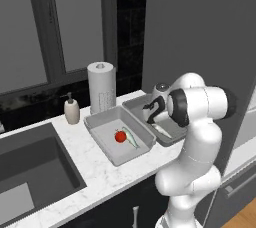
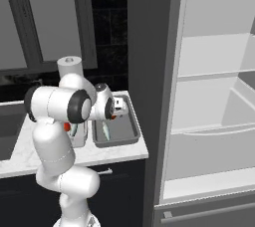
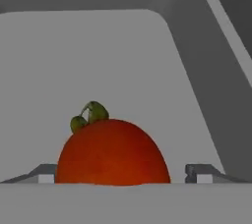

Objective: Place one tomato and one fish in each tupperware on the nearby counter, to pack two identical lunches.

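Where the arm hides the right tupperware [image 1: 134,104], jaws spread around tomato [image 3: 113,152].

Flat, even rendered light with no clear source and no glare. The window panes [image 1: 45,27] at ten o'clock and the black backsplash [image 1: 131,17] stay dim. Soft shadow lies inside the sink basin [image 1: 35,172]. The tomato [image 3: 113,152] looks soft-edged and slightly blurred up close.

No legible text, labels, brands or numbers anywhere.
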Robot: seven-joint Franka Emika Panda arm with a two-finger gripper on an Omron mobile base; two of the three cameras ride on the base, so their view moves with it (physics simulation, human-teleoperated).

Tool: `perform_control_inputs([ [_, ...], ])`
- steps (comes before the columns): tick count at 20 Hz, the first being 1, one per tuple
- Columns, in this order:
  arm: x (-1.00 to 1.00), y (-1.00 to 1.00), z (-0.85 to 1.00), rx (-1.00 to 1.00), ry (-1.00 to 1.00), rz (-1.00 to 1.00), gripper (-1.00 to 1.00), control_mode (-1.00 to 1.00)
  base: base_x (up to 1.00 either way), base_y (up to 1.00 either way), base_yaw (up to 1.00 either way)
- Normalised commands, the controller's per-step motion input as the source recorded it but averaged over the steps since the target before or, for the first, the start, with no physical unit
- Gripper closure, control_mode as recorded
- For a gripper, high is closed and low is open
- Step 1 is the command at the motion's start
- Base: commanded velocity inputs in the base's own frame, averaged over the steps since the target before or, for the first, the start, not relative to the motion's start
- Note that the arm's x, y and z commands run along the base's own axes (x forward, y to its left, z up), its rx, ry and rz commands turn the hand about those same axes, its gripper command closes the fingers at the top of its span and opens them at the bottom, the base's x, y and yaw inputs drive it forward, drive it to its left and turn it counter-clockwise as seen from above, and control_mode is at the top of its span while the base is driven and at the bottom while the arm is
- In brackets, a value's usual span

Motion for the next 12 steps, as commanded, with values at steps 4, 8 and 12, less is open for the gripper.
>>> perform_control_inputs([
  [4, -0.49, 0.00, 0.42, 0.00, -0.03, 0.00, -1.00, -1.00, 0.00, 0.00, 0.00],
  [8, -0.89, 0.00, 0.56, 0.00, -0.09, 0.00, -1.00, -1.00, 0.00, 0.00, 0.00],
  [12, -0.81, 0.11, 0.52, -0.03, -0.16, 0.00, -1.00, -1.00, 0.00, 0.00, 0.00],
])
